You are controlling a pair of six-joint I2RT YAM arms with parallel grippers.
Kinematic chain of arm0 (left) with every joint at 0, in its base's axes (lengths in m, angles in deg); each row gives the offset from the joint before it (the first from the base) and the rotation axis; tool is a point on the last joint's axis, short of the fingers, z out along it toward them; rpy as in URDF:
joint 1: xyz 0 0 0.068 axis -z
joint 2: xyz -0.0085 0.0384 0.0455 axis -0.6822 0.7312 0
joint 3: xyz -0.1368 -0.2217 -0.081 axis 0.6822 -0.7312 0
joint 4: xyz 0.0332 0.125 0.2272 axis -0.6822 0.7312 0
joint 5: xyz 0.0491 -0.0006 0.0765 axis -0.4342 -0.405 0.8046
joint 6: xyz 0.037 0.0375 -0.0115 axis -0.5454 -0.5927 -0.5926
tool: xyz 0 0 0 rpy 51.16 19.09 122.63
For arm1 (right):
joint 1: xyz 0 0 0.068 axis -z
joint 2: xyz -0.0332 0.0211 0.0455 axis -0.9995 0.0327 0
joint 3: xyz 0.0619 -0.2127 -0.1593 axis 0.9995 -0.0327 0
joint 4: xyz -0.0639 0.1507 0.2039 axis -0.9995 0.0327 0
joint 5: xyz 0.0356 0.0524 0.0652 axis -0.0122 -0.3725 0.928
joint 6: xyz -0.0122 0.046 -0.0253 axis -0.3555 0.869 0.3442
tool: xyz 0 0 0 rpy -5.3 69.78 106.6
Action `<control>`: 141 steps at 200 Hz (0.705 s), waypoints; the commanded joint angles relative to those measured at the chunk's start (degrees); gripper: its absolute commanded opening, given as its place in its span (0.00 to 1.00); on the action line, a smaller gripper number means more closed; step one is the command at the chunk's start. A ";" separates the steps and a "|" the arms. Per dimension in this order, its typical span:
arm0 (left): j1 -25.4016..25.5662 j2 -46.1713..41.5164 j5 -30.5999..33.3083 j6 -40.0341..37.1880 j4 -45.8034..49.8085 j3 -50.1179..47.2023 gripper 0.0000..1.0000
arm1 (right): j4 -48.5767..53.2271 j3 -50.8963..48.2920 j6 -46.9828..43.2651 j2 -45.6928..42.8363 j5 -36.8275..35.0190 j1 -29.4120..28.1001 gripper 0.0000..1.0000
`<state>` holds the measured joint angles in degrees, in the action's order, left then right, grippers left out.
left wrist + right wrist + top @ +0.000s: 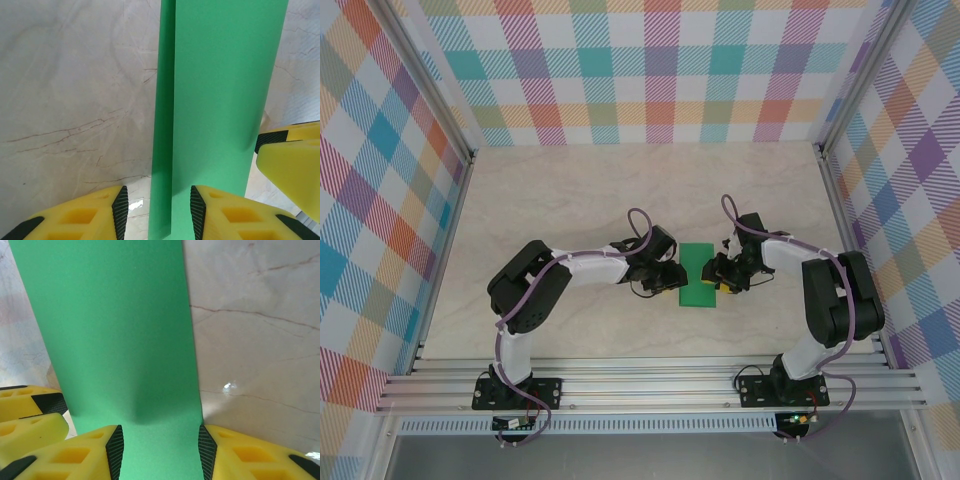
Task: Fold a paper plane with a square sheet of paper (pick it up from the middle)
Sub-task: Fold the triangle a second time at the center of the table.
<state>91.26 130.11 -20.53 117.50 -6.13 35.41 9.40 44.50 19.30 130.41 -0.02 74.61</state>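
The square sheet of paper (698,275) lies on the table as a bright-green upright rectangle between the two grippers. No paper plane is in view. My left gripper (672,277) is at the sheet's left edge. In the left wrist view its open jaws (159,200) straddle a narrow darker strip along that edge of the paper (220,90), touching it on neither side. My right gripper (720,272) is at the right edge. In the right wrist view it is open (159,440), with paper (115,325) filling the gap between its pads and a slight bulge just ahead.
The marbled tabletop (620,190) is walled with plaid panels left, right and behind. An aluminium rail (650,385) carrying both arm bases runs along the near edge. Each wrist view catches the other gripper's yellow fingers (290,160) (30,415) close by.
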 commanded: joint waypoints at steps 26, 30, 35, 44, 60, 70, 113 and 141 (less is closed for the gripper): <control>1.21 2.16 -1.94 0.82 -0.37 1.62 0.38 | -0.70 -1.03 -0.09 0.48 -0.09 -0.01 0.44; 1.24 2.19 -2.05 0.85 -0.53 1.56 0.37 | -0.58 -1.05 -0.09 0.45 -0.13 -0.03 0.44; 1.27 2.18 -2.12 0.96 -0.68 1.60 0.37 | -0.55 -1.04 -0.10 0.49 -0.12 -0.01 0.44; 1.23 2.27 -2.45 1.12 -1.06 1.61 0.36 | -0.69 -1.06 -0.18 0.47 -0.05 -0.03 0.44; 1.35 2.49 -2.95 1.53 -1.81 1.47 0.34 | -0.58 -1.08 -0.14 0.53 -0.12 -0.02 0.44; 1.34 2.53 -3.24 1.76 -2.21 1.47 0.35 | -0.61 -1.12 -0.21 0.52 -0.15 0.02 0.43; 1.62 2.37 -3.37 2.24 -2.94 1.38 0.35 | -0.48 -1.14 -0.16 0.21 -0.28 -0.06 0.41; 1.75 2.54 -3.76 2.49 -3.35 1.14 0.35 | -0.43 -1.05 -0.11 0.04 -0.32 -0.01 0.40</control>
<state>91.41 131.07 -21.95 119.01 -7.44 35.87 9.18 44.17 19.30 130.41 -0.39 74.61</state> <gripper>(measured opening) 0.348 0.405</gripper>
